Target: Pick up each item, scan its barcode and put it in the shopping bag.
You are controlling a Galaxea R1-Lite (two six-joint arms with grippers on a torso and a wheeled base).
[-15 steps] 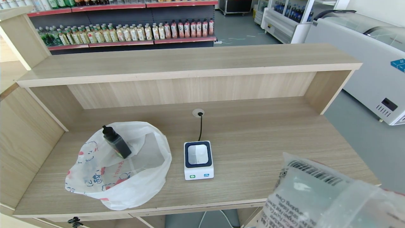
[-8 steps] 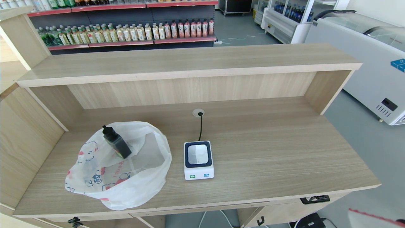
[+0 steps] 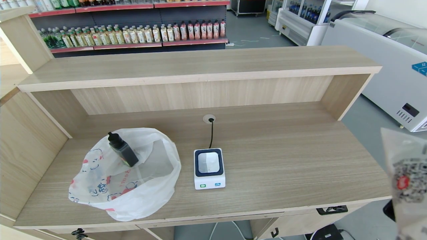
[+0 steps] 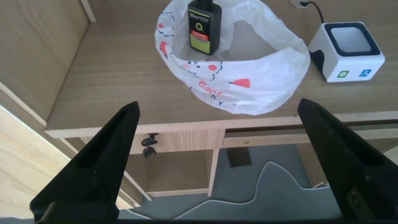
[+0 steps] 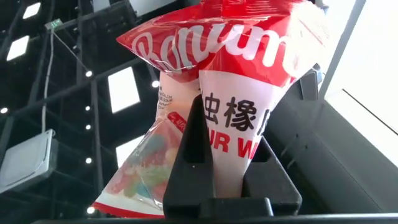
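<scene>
A white shopping bag with red print lies open on the left of the wooden counter. A black bottle rests in it. The white barcode scanner sits mid-counter, window up. At the far right, beyond the counter's end, hangs a red-and-white snack packet. My right gripper is shut on the snack packet, which stands between its fingers. My left gripper is open with nothing between its fingers, held in front of and below the counter's edge, facing the bag, bottle and scanner.
A raised ledge and side panels wall in the counter at the back, left and right. The scanner's black cable runs to a grommet behind it. A chest freezer stands to the right, and drink shelves behind.
The snack packet hung over the counter's front right corner, dropped almost out of the head view, and now stands higher at the right edge. Bag, bottle and scanner have not moved.
</scene>
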